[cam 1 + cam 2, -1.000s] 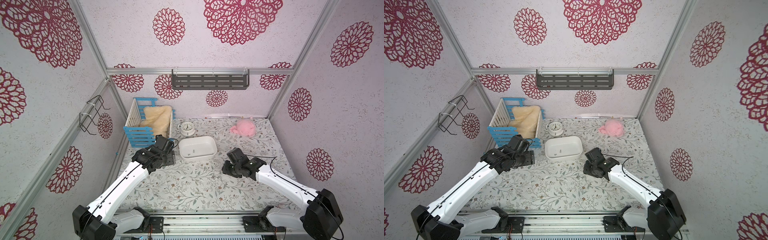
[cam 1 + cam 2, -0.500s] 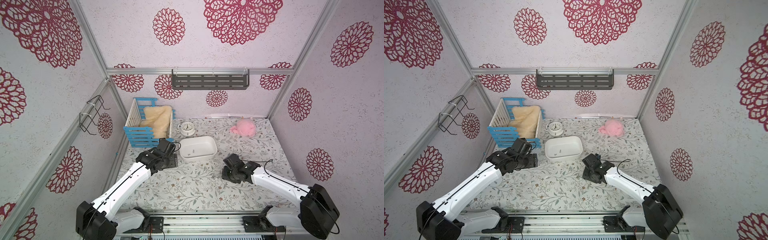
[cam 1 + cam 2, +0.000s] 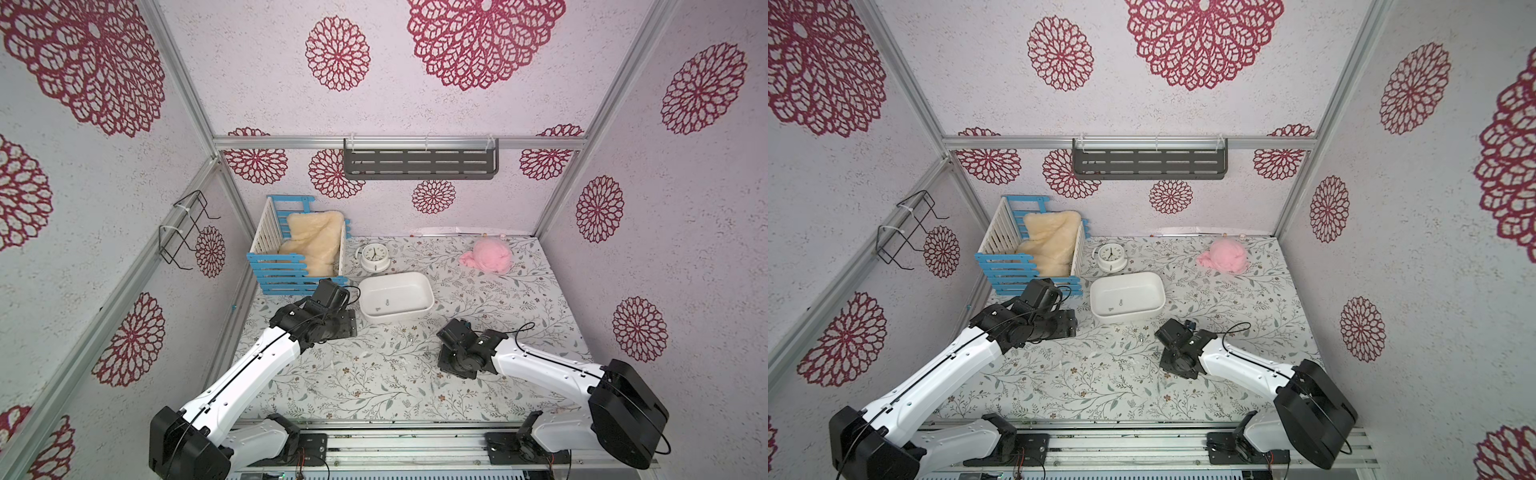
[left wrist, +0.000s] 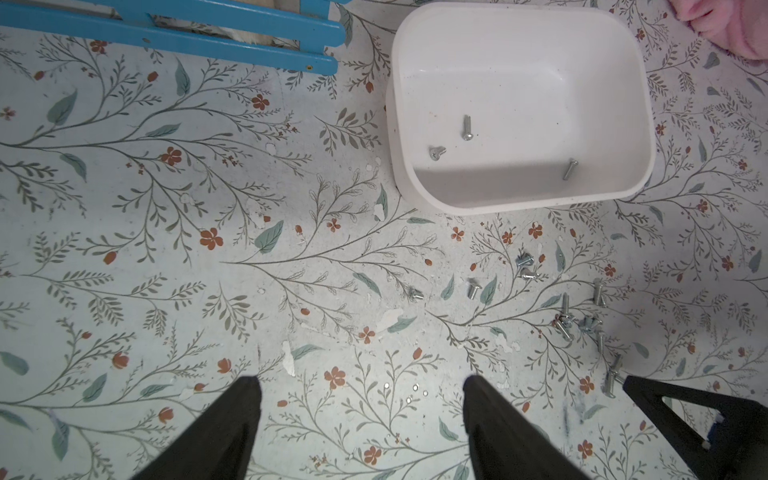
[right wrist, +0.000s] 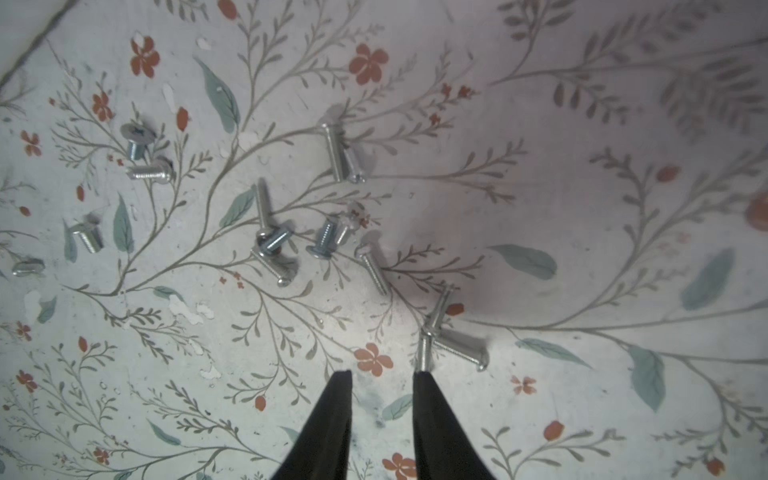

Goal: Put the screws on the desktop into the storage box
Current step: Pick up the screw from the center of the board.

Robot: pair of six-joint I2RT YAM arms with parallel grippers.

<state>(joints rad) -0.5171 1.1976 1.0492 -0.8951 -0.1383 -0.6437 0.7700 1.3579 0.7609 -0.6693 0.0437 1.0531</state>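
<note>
Black fingers of the right gripper (image 5: 382,374) stand a narrow gap apart, low over the desktop (image 5: 582,124), with nothing between them. We see the tip of one slim screw (image 5: 424,353) lying just beside a fingertip, and we cannot tell whether the two touch. Beyond the fingers the screws (image 5: 337,153) lie loose on the leaf-printed surface, some crossed over one another, others alone. In both top views this scatter sits at about 9 o'clock from the right gripper, between the two arms.

The left gripper (image 4: 361,379) hangs released, its fingers spread wide and empty above bare desktop. The storage box (image 3: 397,318) stands just beside it at 2 o'clock, and at 11 o'clock from the right gripper, apart from the scatter. In the left wrist view we count three screws already lying on the box's white floor.

Around the box, a round white clock (image 3: 374,257) sits at 11 o'clock. A blue-and-white crate (image 3: 291,278) holding a cream fleece (image 3: 316,237) is at 10 o'clock, and a pink cloth (image 3: 486,259) at 2 o'clock.
</note>
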